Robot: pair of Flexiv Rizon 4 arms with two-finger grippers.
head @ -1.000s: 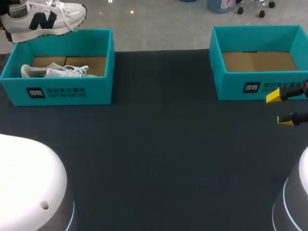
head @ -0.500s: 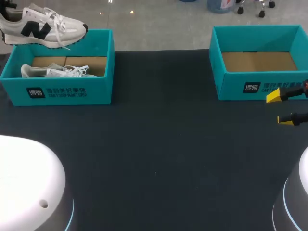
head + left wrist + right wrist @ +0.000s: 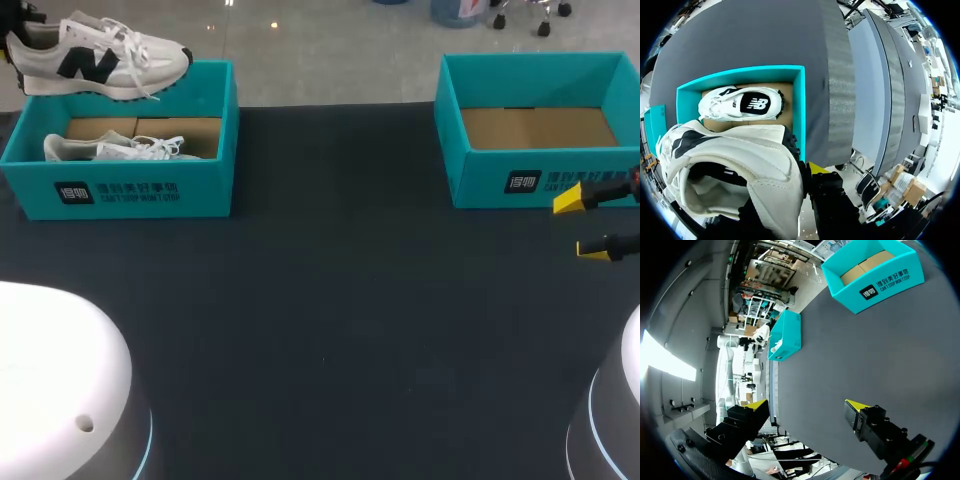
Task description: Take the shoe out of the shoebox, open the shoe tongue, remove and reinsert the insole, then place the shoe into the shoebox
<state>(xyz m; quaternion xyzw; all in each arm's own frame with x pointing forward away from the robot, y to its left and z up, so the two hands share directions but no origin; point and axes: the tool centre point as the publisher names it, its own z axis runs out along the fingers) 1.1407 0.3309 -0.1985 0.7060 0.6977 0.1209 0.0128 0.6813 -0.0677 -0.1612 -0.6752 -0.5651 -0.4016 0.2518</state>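
Note:
A white shoe (image 3: pixel 100 65) with a dark logo hangs above the back rim of the left teal shoebox (image 3: pixel 130 195), toe pointing right. My left gripper (image 3: pixel 12 52) is shut on its heel at the table's far left corner. The left wrist view has that shoe (image 3: pixel 740 160) filling the space at my left gripper (image 3: pixel 790 172), heel collar between the fingers. A second white shoe (image 3: pixel 110 148) (image 3: pixel 745 103) lies on its side inside the box (image 3: pixel 800 110). My right gripper (image 3: pixel 582 225) (image 3: pixel 807 405) stands open and empty in front of the right shoebox (image 3: pixel 540 170).
The right teal shoebox (image 3: pixel 875 280) holds only its brown cardboard floor. The left box (image 3: pixel 787 335) shows far off in the right wrist view. Dark table mat (image 3: pixel 330 300) stretches between and in front of the boxes. White arm bases sit at both near corners.
The held shoe has levelled out, its toe dropping, and shifted slightly right above the left box. The right arm has not moved.

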